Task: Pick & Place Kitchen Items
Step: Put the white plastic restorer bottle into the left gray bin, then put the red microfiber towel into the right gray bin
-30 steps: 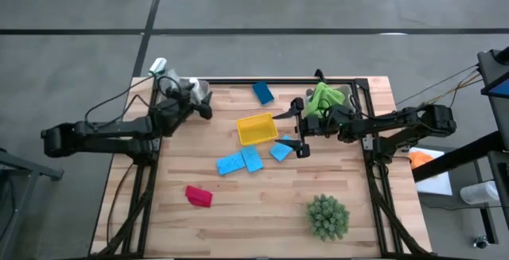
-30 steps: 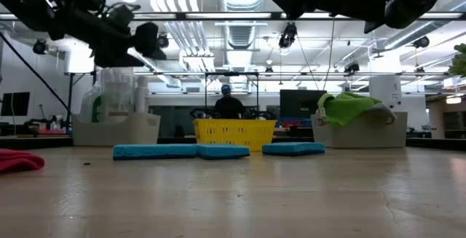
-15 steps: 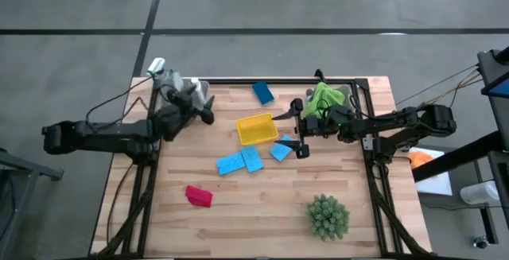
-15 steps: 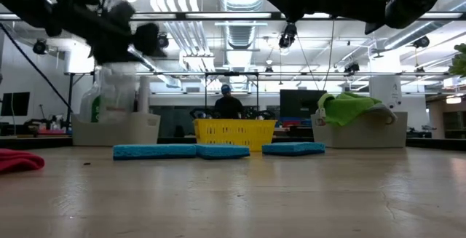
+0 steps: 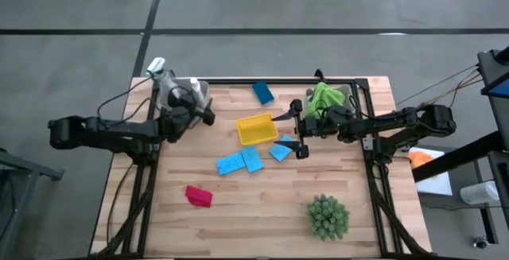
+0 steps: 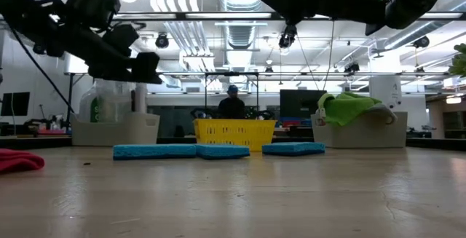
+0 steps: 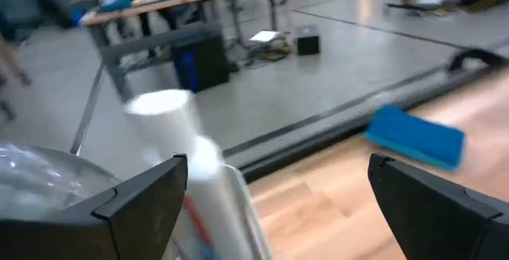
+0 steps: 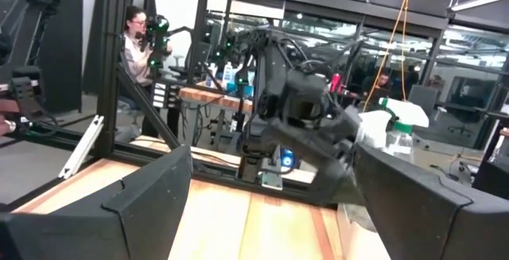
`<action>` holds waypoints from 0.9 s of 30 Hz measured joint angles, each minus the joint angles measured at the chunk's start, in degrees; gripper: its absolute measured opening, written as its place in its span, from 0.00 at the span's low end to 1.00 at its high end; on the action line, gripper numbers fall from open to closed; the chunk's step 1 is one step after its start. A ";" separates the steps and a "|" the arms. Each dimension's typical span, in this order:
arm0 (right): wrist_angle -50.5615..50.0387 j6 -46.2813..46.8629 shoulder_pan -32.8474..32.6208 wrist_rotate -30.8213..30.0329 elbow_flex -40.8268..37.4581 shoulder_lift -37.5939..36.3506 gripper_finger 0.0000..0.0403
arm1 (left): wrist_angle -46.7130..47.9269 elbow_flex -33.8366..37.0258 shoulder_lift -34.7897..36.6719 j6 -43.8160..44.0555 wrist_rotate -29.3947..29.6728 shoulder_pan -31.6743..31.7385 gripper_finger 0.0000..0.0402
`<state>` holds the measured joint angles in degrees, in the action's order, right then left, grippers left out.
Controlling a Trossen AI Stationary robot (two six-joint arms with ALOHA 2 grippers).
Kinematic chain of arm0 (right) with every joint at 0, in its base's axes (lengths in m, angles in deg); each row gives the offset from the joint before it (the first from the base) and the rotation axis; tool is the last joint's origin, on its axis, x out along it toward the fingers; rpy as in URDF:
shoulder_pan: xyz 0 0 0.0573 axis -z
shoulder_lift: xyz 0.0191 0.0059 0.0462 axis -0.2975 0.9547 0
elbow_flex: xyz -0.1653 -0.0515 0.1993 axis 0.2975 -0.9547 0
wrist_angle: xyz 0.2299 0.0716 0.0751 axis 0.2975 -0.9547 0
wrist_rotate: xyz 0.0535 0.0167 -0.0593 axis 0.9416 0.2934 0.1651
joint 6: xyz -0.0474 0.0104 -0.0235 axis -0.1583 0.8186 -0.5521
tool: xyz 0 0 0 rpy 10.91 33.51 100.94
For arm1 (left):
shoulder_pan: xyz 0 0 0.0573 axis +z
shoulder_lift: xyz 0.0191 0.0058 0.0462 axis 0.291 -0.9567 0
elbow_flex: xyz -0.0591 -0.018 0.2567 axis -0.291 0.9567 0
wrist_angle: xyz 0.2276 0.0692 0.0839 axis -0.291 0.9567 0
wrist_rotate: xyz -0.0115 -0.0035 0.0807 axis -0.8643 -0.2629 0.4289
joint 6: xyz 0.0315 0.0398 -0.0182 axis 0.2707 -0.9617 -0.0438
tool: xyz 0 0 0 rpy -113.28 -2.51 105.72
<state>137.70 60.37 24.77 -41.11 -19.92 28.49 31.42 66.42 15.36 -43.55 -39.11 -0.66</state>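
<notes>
Two arms over a wooden table (image 5: 262, 212), both grippers wide open and holding nothing. Left gripper (image 5: 205, 110) up in the air near the far left corner, just beside a grey bin (image 5: 163, 81), fingers (image 7: 143, 204) spread well apart with a small white bottle (image 7: 171, 129) and a clear rounded container showing between and beyond them. Inside that bin, a clear spray bottle with white trigger (image 5: 157, 66) and the small white bottle upright next to it; in the low view, the same bin (image 6: 116, 129) at the far left with bottles rising out of it. Right gripper (image 5: 293, 130) hovering above the table's middle right, jaws parted wide, just over the blue sponges and beside a yellow square tray (image 5: 257, 129). Three blue sponges (image 5: 242, 161) lying flat close together nearer the front of the tray, a fourth blue sponge (image 5: 263, 93) apart at the far edge, also seen from the left wrist (image 7: 417, 135). Green cloth (image 5: 326, 97) heaped in a second bin at the far right, partly under the right arm. Red cloth (image 5: 199, 195) crumpled toward the near left, well apart from everything else. Spiky green plant (image 5: 328, 217) at the near right. Beyond the table, a person (image 6: 231, 105) in the room behind the tray.
</notes>
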 joint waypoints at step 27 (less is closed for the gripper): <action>-6.36 -5.15 1.16 -3.47 -0.05 -0.13 0.85 | -2.24 -4.74 0.65 0.90 -9.63 -0.60 0.98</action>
<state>131.33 55.22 25.93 -44.59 -19.97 28.36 29.19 61.68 16.01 -42.65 -48.74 -1.26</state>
